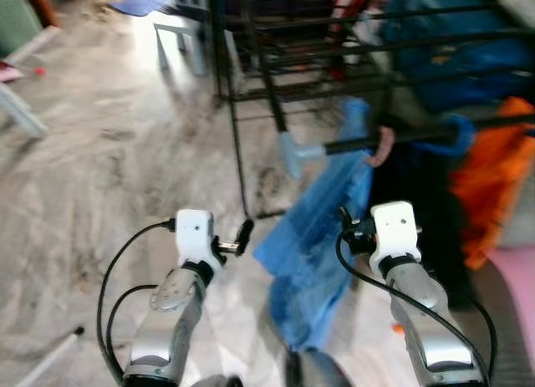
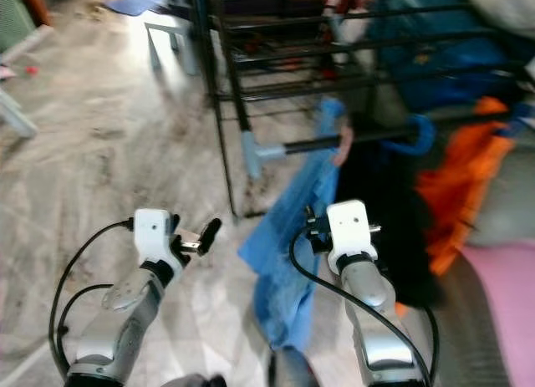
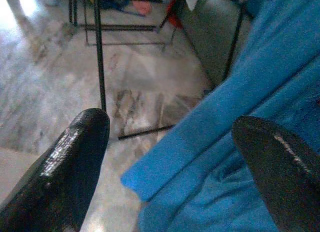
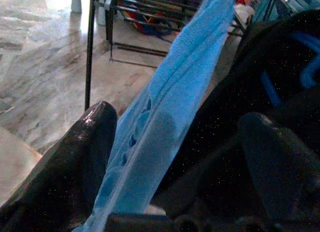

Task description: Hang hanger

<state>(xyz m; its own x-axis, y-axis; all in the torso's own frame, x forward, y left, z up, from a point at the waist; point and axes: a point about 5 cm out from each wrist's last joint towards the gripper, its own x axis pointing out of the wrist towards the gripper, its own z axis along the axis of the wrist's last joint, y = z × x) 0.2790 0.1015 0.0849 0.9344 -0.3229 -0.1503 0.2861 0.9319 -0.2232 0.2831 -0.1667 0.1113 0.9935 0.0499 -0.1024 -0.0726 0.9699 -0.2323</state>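
Observation:
A black rail (image 1: pixel 418 136) with a grey end cap (image 1: pixel 294 155) runs across a black drying rack (image 1: pixel 259 69). A pink hanger hook (image 1: pixel 383 146) and a blue hanger hook (image 1: pixel 461 134) sit on that rail. A light blue garment (image 1: pixel 322 236) hangs down from the rail's near end, beside a black garment (image 1: pixel 418 207) and an orange one (image 1: pixel 493 174). My left gripper (image 1: pixel 238 239) is open, left of the blue cloth and apart from it. My right gripper (image 4: pixel 180 117) is open, level with the blue garment (image 4: pixel 165 111), which hangs in front of its fingers.
The rack's thin black leg (image 1: pixel 241 170) stands on the marble floor just ahead of my left gripper. A white stool (image 1: pixel 180 36) is at the back, a pink cushion (image 1: pixel 518 287) at the right edge, and a white stick (image 1: pixel 50 353) lies low on the left.

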